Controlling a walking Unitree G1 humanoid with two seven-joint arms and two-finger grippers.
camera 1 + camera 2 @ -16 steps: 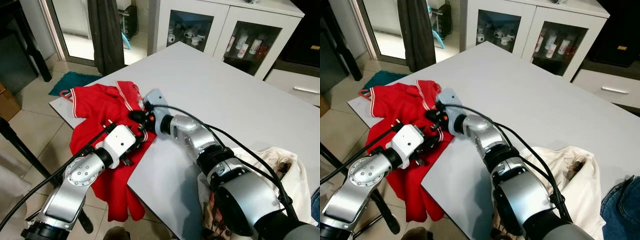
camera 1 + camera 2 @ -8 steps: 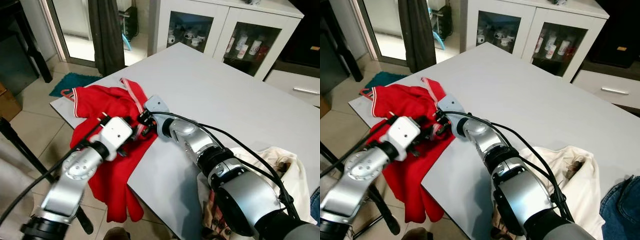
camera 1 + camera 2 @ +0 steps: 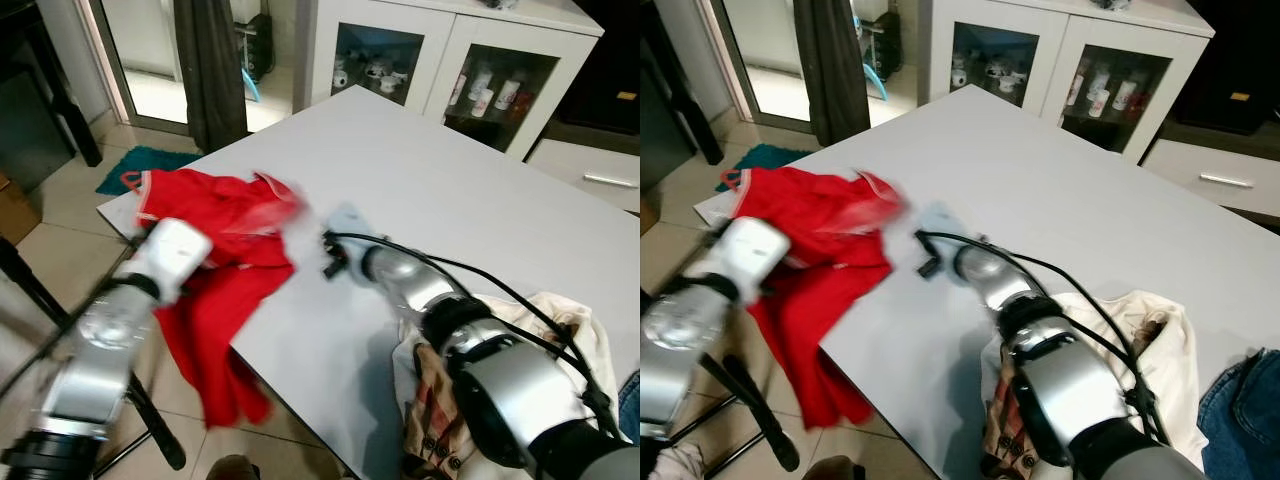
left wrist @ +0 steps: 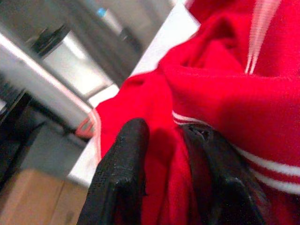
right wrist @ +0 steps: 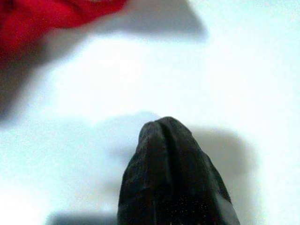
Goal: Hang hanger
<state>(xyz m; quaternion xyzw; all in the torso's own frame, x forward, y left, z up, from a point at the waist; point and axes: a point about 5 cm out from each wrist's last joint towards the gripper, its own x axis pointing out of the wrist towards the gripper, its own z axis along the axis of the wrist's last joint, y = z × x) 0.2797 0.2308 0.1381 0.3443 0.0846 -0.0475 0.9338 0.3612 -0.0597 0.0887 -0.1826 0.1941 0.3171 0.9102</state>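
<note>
Presently, the red garment (image 3: 225,270) with white-striped trim lies bunched at the left corner of the grey table (image 3: 470,190), in the left-centre of the head views, with a long portion draped over the table edge toward the tiled floor (image 3: 50,250). Part of a red hanger sticks out of the garment at its left end. The left gripper (image 4: 164,183) is clamped on a fold of that red cloth; the wrist view shows fabric pinched between its two black fingers (image 4: 124,173). Its arm is blurred in the head views, lower left of frame.

The right gripper (image 5: 171,154) is over bare tabletop just right of the garment, apart from it, its fingers pressed together with nothing between them. Red cloth shows in the upper left corner of its wrist view.

A cream garment (image 3: 560,330) with a plaid piece (image 3: 430,420) sits at the lower right. A white glass-door cabinet (image 3: 440,70) stands at the top of frame, a dark curtain (image 3: 210,60) upper left, a teal mat (image 3: 135,165) on the floor below it.
</note>
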